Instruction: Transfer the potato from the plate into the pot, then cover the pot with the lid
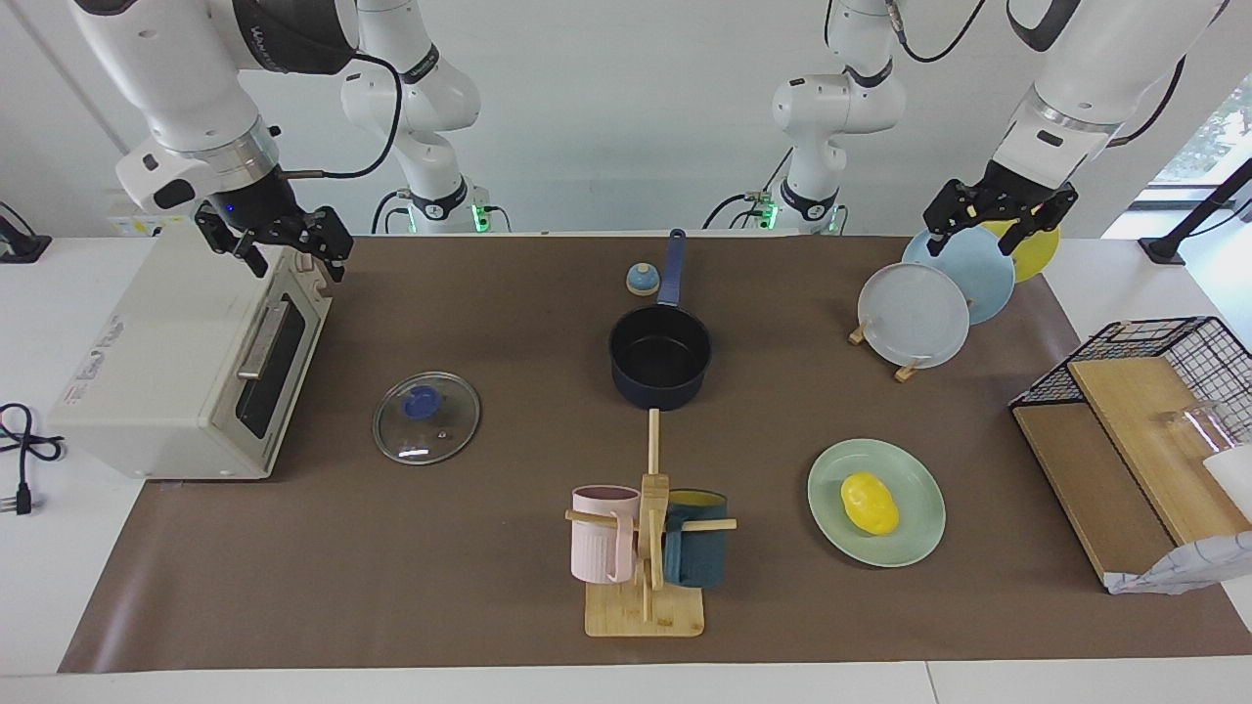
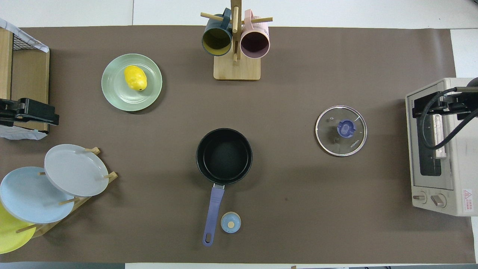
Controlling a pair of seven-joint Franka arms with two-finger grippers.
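A yellow potato [image 1: 869,503] [image 2: 135,77] lies on the mint-green plate [image 1: 919,533] [image 2: 121,98], toward the left arm's end of the table. The navy pot [image 1: 660,352] [image 2: 224,155] stands mid-table, empty, its handle pointing toward the robots. Flat on the mat toward the right arm's end rests the glass lid [image 1: 426,418] [image 2: 341,130], knob up. My left gripper [image 1: 986,237] [image 2: 44,114] hangs open over the plate rack, holding nothing. My right gripper [image 1: 293,259] [image 2: 448,102] hangs open and empty over the toaster oven.
A small blue-topped bell [image 1: 642,280] [image 2: 230,222] sits beside the pot handle. A wooden mug tree [image 1: 646,587] [image 2: 236,69] with a pink and a teal mug stands farther out than the pot. Plate rack [image 1: 915,313] [image 2: 71,170], toaster oven [image 1: 186,372] [image 2: 440,149] and wire shelf [image 1: 1144,430] flank the mat.
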